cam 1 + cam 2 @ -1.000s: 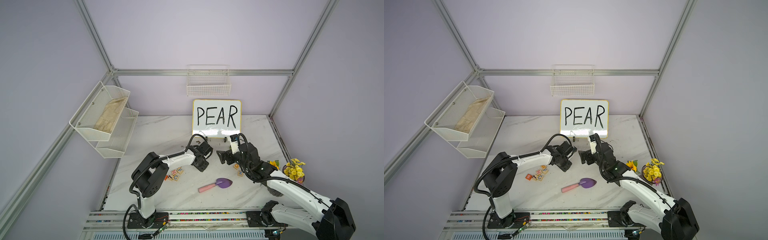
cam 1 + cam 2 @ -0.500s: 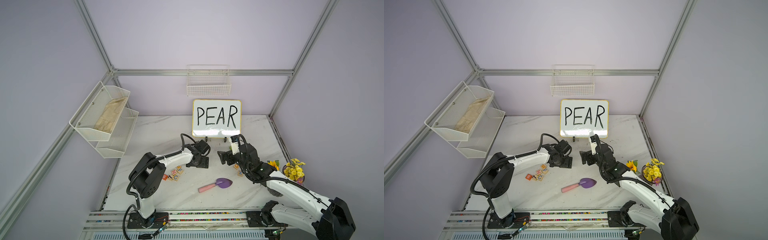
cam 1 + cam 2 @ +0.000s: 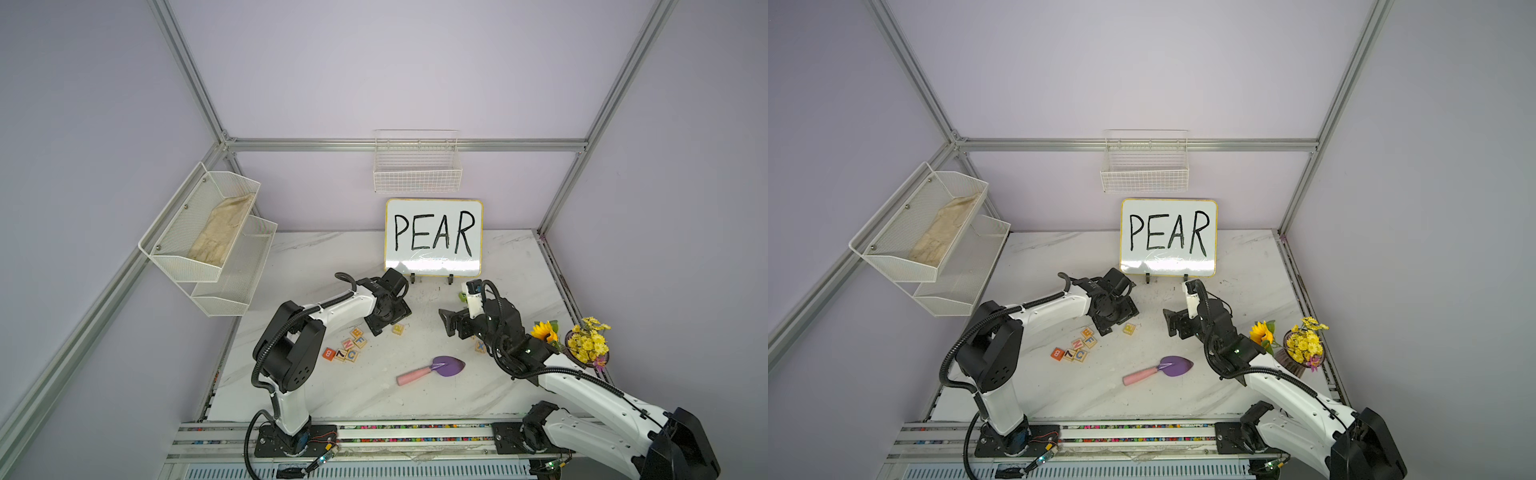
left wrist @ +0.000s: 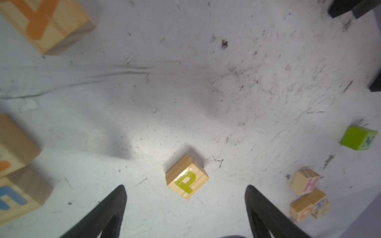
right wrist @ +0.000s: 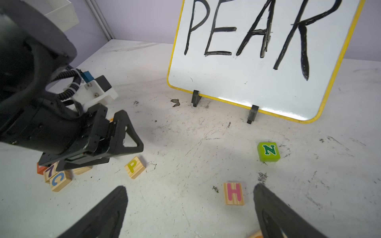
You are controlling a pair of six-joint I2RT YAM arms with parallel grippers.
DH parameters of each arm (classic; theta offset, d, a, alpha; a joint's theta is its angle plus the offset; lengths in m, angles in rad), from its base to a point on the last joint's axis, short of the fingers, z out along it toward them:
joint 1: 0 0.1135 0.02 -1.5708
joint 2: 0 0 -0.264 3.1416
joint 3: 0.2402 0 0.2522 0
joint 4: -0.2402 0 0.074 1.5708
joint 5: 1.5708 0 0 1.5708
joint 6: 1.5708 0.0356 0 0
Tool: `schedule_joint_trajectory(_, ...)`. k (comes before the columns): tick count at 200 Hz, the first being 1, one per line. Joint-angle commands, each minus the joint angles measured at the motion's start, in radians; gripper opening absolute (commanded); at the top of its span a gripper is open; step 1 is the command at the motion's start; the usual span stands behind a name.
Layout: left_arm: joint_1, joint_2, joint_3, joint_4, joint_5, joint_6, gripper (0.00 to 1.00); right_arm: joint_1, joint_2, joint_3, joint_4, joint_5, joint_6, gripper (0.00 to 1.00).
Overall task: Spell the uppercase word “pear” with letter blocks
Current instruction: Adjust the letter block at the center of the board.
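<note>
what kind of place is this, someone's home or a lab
Probably a robot lab test cell, not a home: an aluminium frame boxes in the marble table, a left arm and a right arm are mounted on a front rail, and a whiteboard shows the prompt PEAR.

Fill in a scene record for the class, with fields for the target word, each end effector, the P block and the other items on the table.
Target word: PEAR, written on the whiteboard
Left end effector: open, empty, aimed at the P block
Right end effector: open, empty
P block: flat on the table, letter up, alone, not gripped
Other blocks: pink H block, green N cube, cluster by the left arm
Tool: purple trowel, pink handle
Progress: no row formed yet
</note>
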Motion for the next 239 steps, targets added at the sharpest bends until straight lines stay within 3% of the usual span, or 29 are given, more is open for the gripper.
schedule_joint_trajectory(1,0.019,0.033,0.084,-0.006,0.142,-0.152,0.87,0.005,0.043,0.022,0.065,-0.151,-0.073,0.97)
schedule_joint_trajectory(39,0.02,0.093,0.12,-0.016,0.211,-0.217,0.77,0.005,0.079,0.052,0.042,-0.23,-0.122,0.97)
schedule_joint_trajectory(74,0.02,0.118,0.161,-0.069,0.193,-0.242,0.76,0.005,0.107,0.077,0.06,-0.414,-0.16,0.97)
schedule_joint_trajectory(99,0.02,0.136,0.181,-0.094,0.189,-0.244,0.75,0.012,0.139,0.052,0.115,-0.458,-0.153,0.97)
schedule_joint_trajectory(155,0.016,0.157,0.174,-0.117,0.19,-0.261,0.67,0.107,0.17,0.053,0.062,-0.336,-0.216,0.96)
schedule_joint_trajectory(191,0.014,0.166,0.178,-0.121,0.176,-0.265,0.64,0.112,0.14,0.038,0.074,-0.304,-0.215,0.96)
schedule_joint_trajectory(239,0.014,0.211,0.207,-0.132,0.175,-0.233,0.52,0.114,0.112,0.036,0.045,-0.287,-0.195,0.96)
